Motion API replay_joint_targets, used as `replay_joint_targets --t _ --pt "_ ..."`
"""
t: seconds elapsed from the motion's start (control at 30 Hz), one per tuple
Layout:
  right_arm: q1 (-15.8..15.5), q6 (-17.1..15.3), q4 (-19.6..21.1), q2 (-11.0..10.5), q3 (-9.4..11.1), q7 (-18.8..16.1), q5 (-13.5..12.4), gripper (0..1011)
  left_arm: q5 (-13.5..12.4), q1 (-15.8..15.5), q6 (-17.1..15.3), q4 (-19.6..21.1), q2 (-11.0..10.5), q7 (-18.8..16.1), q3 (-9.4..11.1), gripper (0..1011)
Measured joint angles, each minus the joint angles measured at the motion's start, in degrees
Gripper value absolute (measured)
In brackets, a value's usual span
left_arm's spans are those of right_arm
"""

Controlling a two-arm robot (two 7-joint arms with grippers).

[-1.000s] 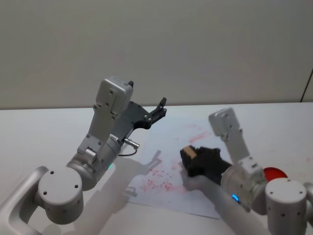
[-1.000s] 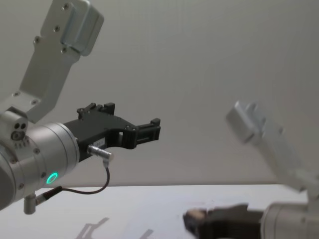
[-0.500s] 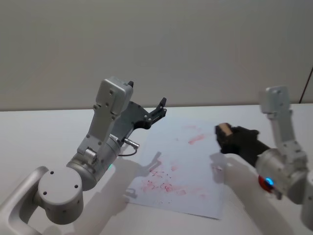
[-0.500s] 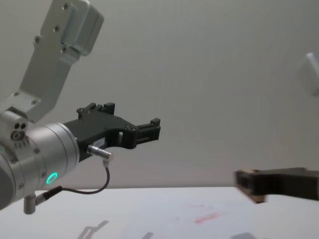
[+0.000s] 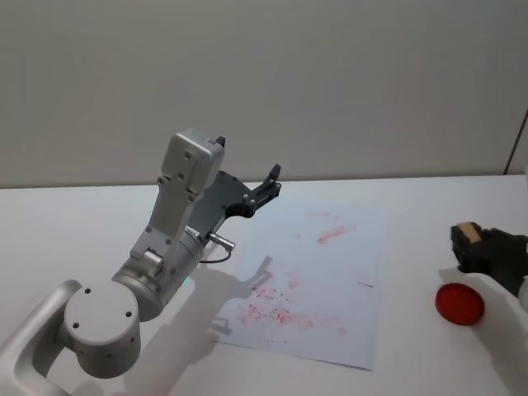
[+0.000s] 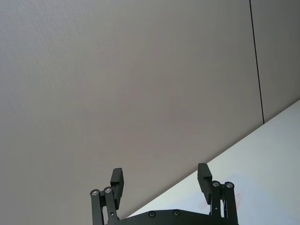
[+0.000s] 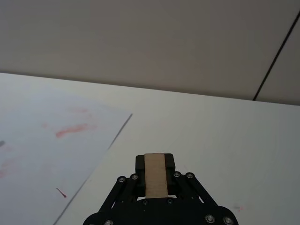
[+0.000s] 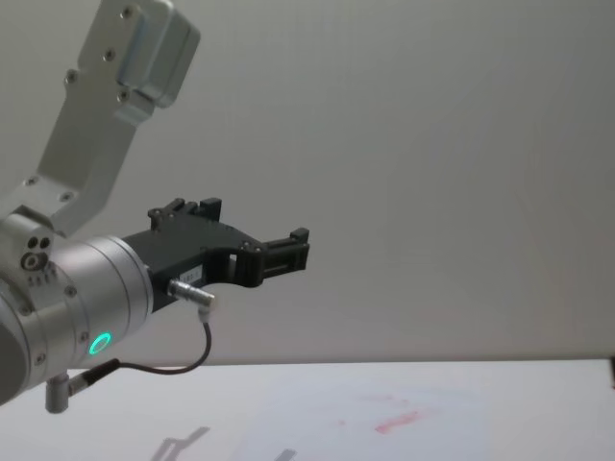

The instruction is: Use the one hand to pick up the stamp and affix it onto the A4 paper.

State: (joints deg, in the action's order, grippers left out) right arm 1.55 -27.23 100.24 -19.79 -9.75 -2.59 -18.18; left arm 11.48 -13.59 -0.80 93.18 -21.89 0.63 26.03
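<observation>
The right gripper [image 5: 472, 241] is positioned at the table's right edge, off the A4 paper [image 5: 330, 247], with its fingers closed on the wooden stamp [image 7: 155, 174]. A red ink pad [image 5: 459, 303] lies just beside it on the table [image 5: 82, 223]. The left gripper [image 6: 159, 180] is raised above the table's left side, fingers spread wide and holding nothing.

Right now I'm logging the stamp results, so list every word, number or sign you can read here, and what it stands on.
None can be read.
A4 paper: red smudged stamp marks, too blurred to read as text.
Stamp shut in the right tool: plain tan face, no lettering visible.
</observation>
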Motion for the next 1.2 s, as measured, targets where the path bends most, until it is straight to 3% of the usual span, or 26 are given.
replay_joint_targets --t 0.37,1.2 --pt "-1.8 -1.4 1.2 -3.0 1.7 -1.1 -0.1 219 0.0 0.0 0.0 0.0 0.0 0.0 0.0 1001" --pt "-4.1 -3.9 2.1 -5.6 1.9 -6.0 2.7 219 0.0 0.0 0.0 0.0 0.0 0.0 0.0 1001"
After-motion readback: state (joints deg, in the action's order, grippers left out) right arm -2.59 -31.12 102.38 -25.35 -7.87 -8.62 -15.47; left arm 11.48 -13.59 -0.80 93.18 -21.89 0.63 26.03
